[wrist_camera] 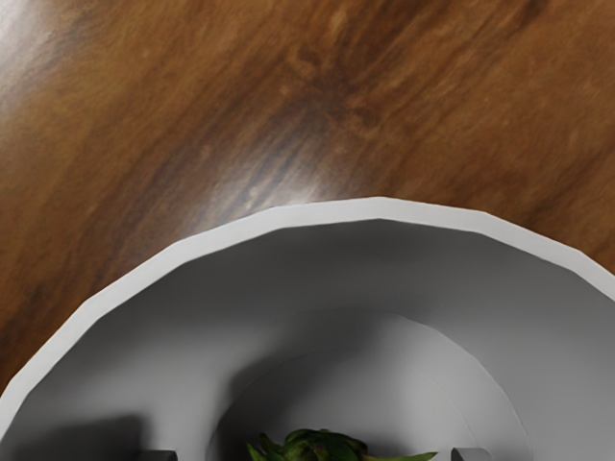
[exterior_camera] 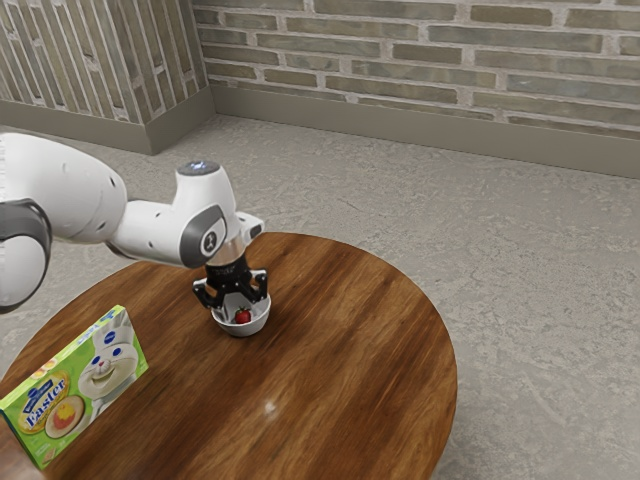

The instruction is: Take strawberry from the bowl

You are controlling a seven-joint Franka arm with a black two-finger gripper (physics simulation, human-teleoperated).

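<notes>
Black two-finger pincer [exterior_camera: 239, 302] stands open, straddling leafy red strawberry [exterior_camera: 243, 316] in round white bowl [exterior_camera: 243, 330]; likely positioned for a side pinch.

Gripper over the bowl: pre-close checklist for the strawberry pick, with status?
1. Gripper open: ok, fingers spread.
2. Strawberry in the bowl: ok.
3. Strawberry between the fingers: ok, gap on both sides in the wrist view.
4. Bowl upright on the table: ok.
5. Green carton apart from bowl and gripper: ok.
6. Fingertips low enough for a firm grip: cannot tell.
</notes>
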